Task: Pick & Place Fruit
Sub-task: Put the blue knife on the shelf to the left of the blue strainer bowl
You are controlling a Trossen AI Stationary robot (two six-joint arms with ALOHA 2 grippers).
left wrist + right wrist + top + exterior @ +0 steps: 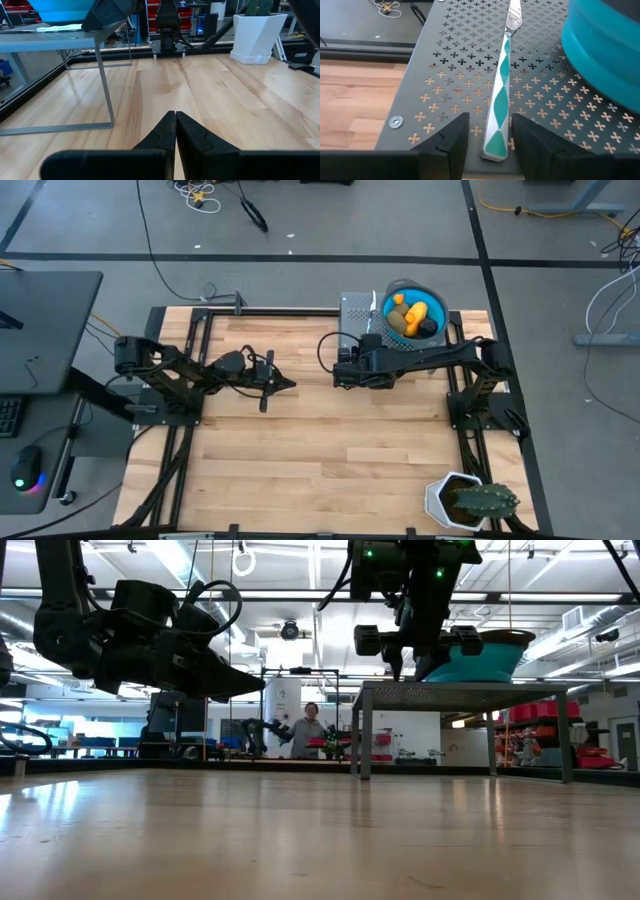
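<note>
The fruit (414, 314), a heap of small yellow, orange and near-black pieces, is seen lying inside the round blue bowl (437, 302), which stands on the grey perforated metal stand (356, 308) at the far edge of the light wooden desk (320, 450).

The right claw (487, 132) is held over the stand just beside the bowl, its two dark fingers (451, 135) spread apart on either side of the handle end of a thin silvery-white utensil with a teal diamond pattern (501, 102). The utensil is seen lying flat on the perforated surface, and neither finger is shown touching it.

The left claw (175, 131) is held above bare wood near the middle of the desk, well apart from the stand, with its fingers pressed together and nothing between them.

A white angular pot holding a green cactus (465, 500) is seen at the near right corner of the desk. In the low view, a person (309, 730) is visible far off in the room behind.
</note>
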